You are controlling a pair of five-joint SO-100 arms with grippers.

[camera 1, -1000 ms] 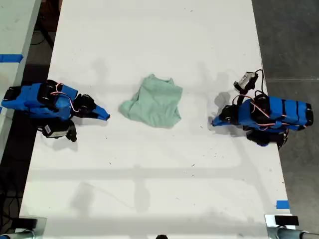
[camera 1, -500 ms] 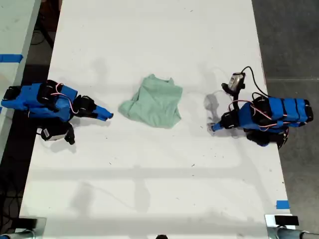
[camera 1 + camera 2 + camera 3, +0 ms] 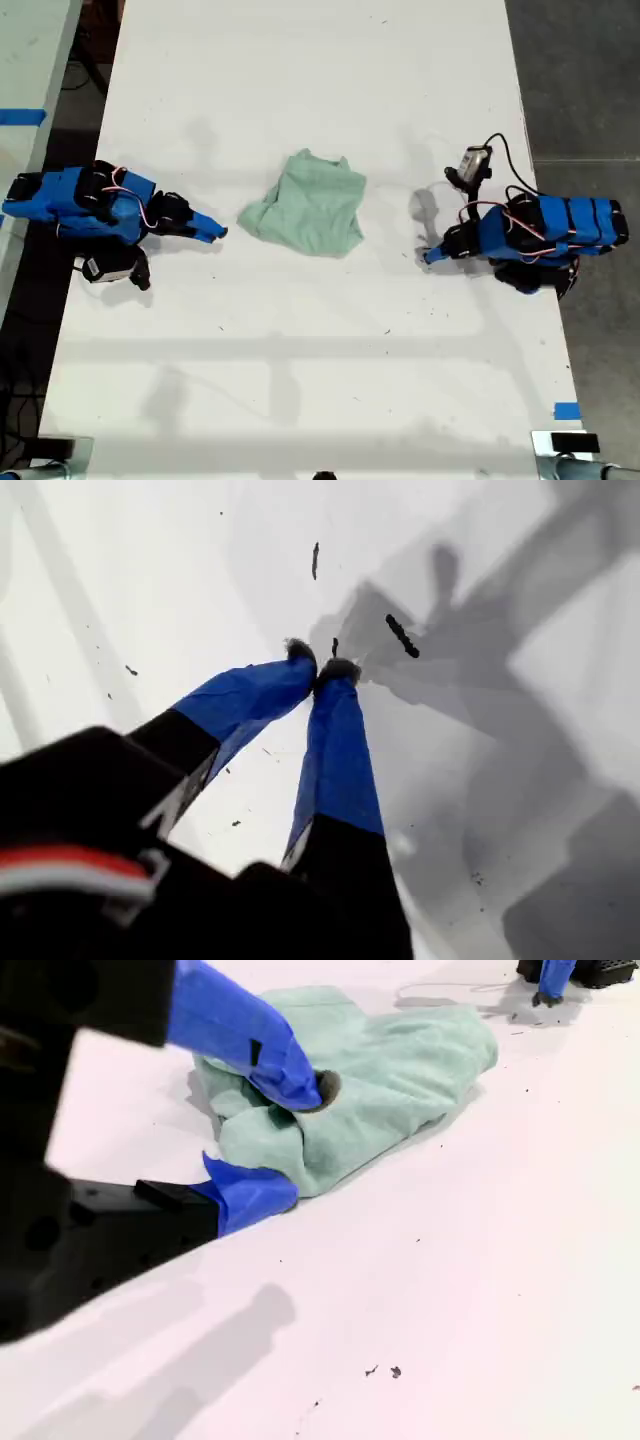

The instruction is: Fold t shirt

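The t shirt (image 3: pixel 307 205) lies crumpled in a heap at the middle of the white table (image 3: pixel 300 380), touched by neither arm. In the second wrist view it (image 3: pixel 370 1070) sits just past my second gripper (image 3: pixel 275 1140), whose blue jaws stand apart with nothing between them. In the exterior view that gripper (image 3: pixel 212 231) is near the shirt on the view's left. My first gripper (image 3: pixel 322 667) has its tips pressed together on bare table; in the exterior view it (image 3: pixel 428 257) rests well apart from the shirt, on the view's right.
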